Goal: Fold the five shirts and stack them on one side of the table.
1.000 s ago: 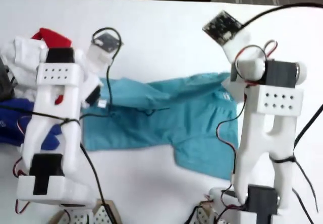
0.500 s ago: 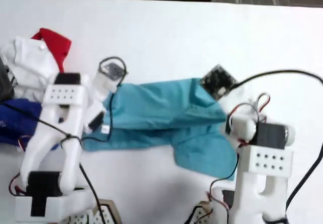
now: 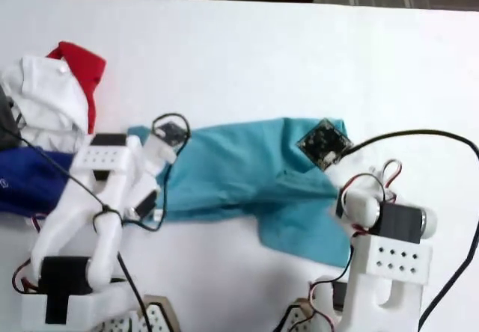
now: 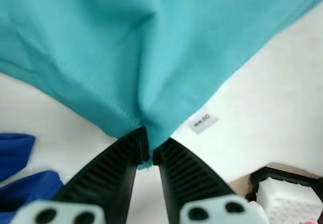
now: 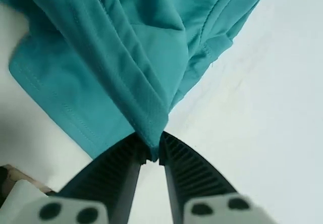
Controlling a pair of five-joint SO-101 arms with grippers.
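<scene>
Since a second ago, we see that both arms have drawn back toward their bases. The teal shirt (image 3: 239, 167) has gathered with them into a narrower, doubled band.

The left tool (image 4: 150, 151) is closed to a sliver on a pinch of the teal shirt's hem, and the cloth rises from between its ribbed fingers. A small white label (image 4: 202, 122) sticks out just beside that pinch. The right tool (image 5: 154, 153) is likewise almost closed, gripping a folded seam at the teal shirt's other end, near a sleeve opening.

From above, we find the teal shirt across the middle of the desk (image 3: 262, 55), stretched between the two tools. One loose flap spreads toward the right arm's base.

Beyond the teal shirt's left end lie three more shirts. A white shirt (image 3: 45, 104) touches a red shirt (image 3: 81, 63) on its far side. A blue shirt (image 3: 30, 182) sits on the white shirt's near side, partly under the left arm.
</scene>
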